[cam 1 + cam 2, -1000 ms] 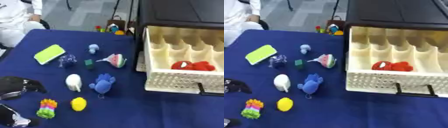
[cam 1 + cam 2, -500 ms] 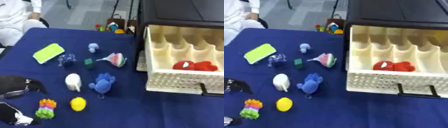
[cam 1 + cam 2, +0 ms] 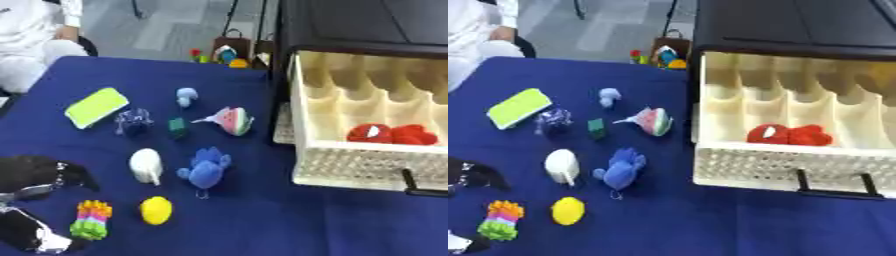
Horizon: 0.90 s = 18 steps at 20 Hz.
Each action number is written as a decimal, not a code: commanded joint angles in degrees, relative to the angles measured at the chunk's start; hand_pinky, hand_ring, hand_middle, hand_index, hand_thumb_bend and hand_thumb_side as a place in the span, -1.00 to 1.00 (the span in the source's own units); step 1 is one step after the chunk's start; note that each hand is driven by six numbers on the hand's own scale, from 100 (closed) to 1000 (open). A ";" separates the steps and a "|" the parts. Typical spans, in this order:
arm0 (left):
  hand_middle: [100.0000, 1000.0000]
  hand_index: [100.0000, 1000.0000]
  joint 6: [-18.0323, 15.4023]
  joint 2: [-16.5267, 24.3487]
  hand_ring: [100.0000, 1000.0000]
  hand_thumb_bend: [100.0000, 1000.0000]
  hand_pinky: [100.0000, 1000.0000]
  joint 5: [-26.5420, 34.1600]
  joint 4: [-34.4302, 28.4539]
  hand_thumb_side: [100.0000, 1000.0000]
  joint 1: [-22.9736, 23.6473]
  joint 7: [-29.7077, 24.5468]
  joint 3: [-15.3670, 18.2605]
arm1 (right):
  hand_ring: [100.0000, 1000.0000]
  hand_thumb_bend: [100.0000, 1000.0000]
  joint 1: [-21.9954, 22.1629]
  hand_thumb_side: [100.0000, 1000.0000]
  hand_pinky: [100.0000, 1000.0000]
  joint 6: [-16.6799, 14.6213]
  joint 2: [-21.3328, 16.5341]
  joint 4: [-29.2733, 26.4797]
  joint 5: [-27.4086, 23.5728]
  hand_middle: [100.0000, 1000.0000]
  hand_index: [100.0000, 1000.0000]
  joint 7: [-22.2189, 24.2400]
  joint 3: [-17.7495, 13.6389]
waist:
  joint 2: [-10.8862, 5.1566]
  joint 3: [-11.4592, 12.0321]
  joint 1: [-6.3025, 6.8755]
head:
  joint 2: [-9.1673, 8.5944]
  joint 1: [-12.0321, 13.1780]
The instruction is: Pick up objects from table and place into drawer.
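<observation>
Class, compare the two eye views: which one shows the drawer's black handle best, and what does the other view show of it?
The right eye view: the handle shows there with both posts and the bar across the front of the drawer. The left eye view cuts it off at the right edge, showing only one post and a short stub of bar.

A deep blue cloth [image 3: 262, 220] is spread over the table, and on it are seen a lime-green flat block [image 3: 95, 107], a pale blue figure [image 3: 186, 96], a dark green cube [image 3: 178, 127], a white oval piece [image 3: 146, 165], a blue plush toy [image 3: 206, 167], a yellow ball [image 3: 157, 210] and a rainbow-striped toy [image 3: 92, 219]. A watermelon slice [image 3: 233, 120] is marked in red, white and green, and a small crumpled object [image 3: 133, 121] is patterned in dark blue and white. The cream drawer [image 3: 785, 167], fronted with a dotted lattice and black handles, is set in a black cabinet [image 3: 798, 22] and a red toy [image 3: 787, 135] with white patches is held in it.
</observation>
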 commanded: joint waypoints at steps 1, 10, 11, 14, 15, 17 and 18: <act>0.57 0.78 0.16 1.07 0.61 -0.04 0.24 -1.08 0.46 0.48 -0.76 -0.24 0.01 | 0.47 -1.00 -0.75 1.00 0.36 -0.90 -0.87 -0.53 0.61 0.20 0.49 -1.13 -0.49 | -0.77 -0.17 0.10 | -0.74 0.27; 0.52 0.71 -0.44 0.53 0.57 -0.15 0.20 -4.43 2.81 0.46 -1.51 0.79 -0.99 | 0.47 -1.00 -0.79 1.00 0.36 -0.89 -0.70 -0.53 0.64 0.20 0.49 -1.43 -0.59 | -0.51 -0.43 0.04 | -1.10 0.46; 0.52 0.70 -0.45 0.44 0.56 -0.17 0.19 -4.62 3.07 0.46 -1.64 1.35 -1.07 | 0.47 -1.00 -0.80 1.00 0.36 -0.86 -0.64 -0.53 0.63 0.20 0.49 -1.47 -0.60 | -0.48 -0.44 0.02 | -1.15 0.47; 0.47 0.63 -0.70 0.22 0.52 -0.20 0.12 -4.93 3.66 0.42 -1.83 2.77 -1.47 | 0.47 -1.00 -0.81 1.00 0.36 -0.78 -0.51 -0.53 0.64 0.20 0.49 -1.58 -0.64 | -0.42 -0.50 -0.04 | -1.19 0.52; 0.46 0.63 -0.83 0.17 0.51 -0.20 0.11 -4.97 3.77 0.42 -1.89 3.11 -1.62 | 0.47 -1.00 -0.81 1.00 0.36 -0.73 -0.46 -0.53 0.64 0.20 0.49 -1.63 -0.66 | -0.40 -0.53 -0.06 | -1.18 0.54; 0.44 0.60 -1.11 0.09 0.49 -0.22 0.08 -5.09 4.01 0.41 -1.97 3.59 -1.91 | 0.47 -1.00 -0.84 1.00 0.36 -0.68 -0.41 -0.53 0.66 0.20 0.49 -1.72 -0.69 | -0.37 -0.57 -0.09 | -1.20 0.58; 0.43 0.60 -1.27 0.01 0.48 -0.23 0.06 -5.08 4.14 0.41 -1.99 3.90 -2.05 | 0.47 -1.00 -0.84 1.00 0.36 -0.66 -0.38 -0.53 0.67 0.20 0.49 -1.79 -0.71 | -0.35 -0.59 -0.11 | -1.26 0.59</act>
